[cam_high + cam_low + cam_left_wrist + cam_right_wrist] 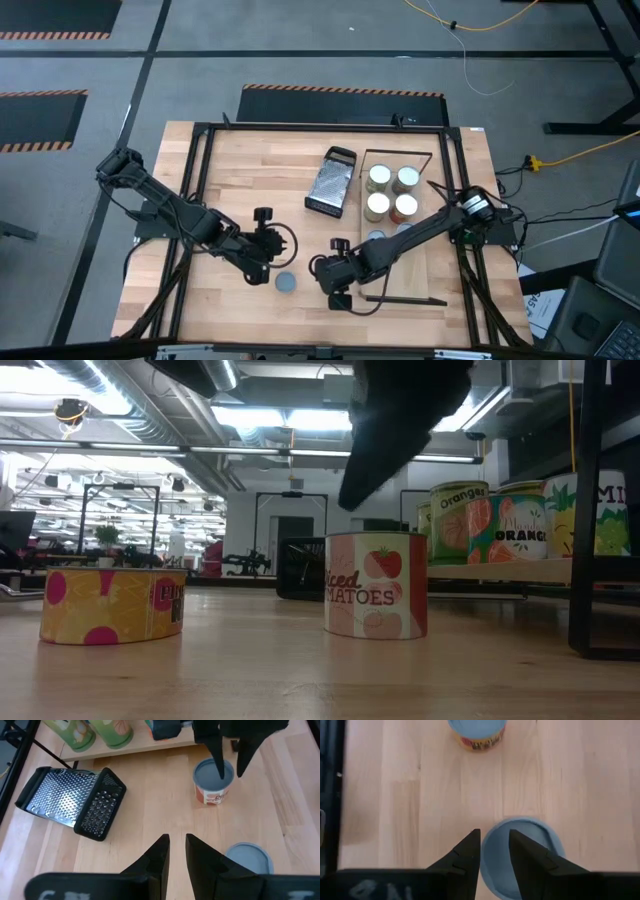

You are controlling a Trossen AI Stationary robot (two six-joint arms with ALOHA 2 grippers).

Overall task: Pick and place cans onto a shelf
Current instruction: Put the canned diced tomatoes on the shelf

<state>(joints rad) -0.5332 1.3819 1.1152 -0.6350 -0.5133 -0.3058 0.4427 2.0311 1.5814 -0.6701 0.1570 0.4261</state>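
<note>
A can with a pale-blue top and red tomato label (214, 780) stands on the table; it also shows in the low view (375, 598). My right gripper (231, 770) hovers just above its top, fingers a narrow gap apart and not touching it; the right wrist view (495, 837) looks down on that top (530, 845). A second can with a blue top and yellow-pink label (286, 283) stands beside my left gripper (177, 842), which is slightly open and empty near the table. Several cans (392, 192) stand on the light-wood shelf (415, 265).
A metal grater with a black handle (332, 182) lies on the table far of both grippers, left of the shelf. The black frame rails (200, 200) run along the table's sides. The shelf's near half shows bare wood (420, 280).
</note>
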